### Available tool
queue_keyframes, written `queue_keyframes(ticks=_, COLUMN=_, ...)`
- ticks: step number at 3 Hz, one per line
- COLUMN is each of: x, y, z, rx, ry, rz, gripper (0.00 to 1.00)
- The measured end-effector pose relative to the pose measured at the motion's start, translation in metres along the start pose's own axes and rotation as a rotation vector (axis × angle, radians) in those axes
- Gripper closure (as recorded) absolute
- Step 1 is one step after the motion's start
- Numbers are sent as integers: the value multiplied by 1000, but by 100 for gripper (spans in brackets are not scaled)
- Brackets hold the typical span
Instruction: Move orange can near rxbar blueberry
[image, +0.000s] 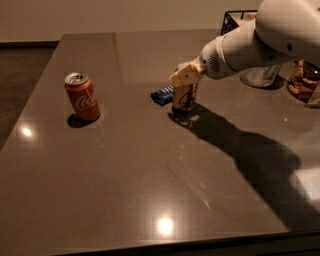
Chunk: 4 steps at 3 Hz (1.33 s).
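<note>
The orange can stands upright on the dark table, right of centre towards the back. The rxbar blueberry lies flat just to its left, touching or nearly touching the can, with its right end hidden behind the can. My gripper reaches in from the right and sits over the can's top, opening to let go of it; the can's top is hidden by the gripper.
A red Coca-Cola can stands on the left side of the table. A clear glass container, a wire basket and a brown snack bag are at the back right. The table's front edge runs along the bottom.
</note>
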<state>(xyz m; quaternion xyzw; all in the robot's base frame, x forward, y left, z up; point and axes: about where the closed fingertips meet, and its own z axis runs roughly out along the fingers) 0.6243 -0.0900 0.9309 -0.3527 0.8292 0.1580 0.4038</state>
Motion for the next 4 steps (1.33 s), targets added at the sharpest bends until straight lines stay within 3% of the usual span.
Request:
queue_keyframes(ticks=2, x=2, y=-3, z=5, rx=-14, ry=-12, rz=16, gripper=14)
queue_keyframes(ticks=3, x=1, y=-1, z=5, rx=-15, ry=-12, rz=13, gripper=0)
queue_keyframes(ticks=4, x=1, y=-1, z=5, rx=-15, ry=-12, rz=13, gripper=0)
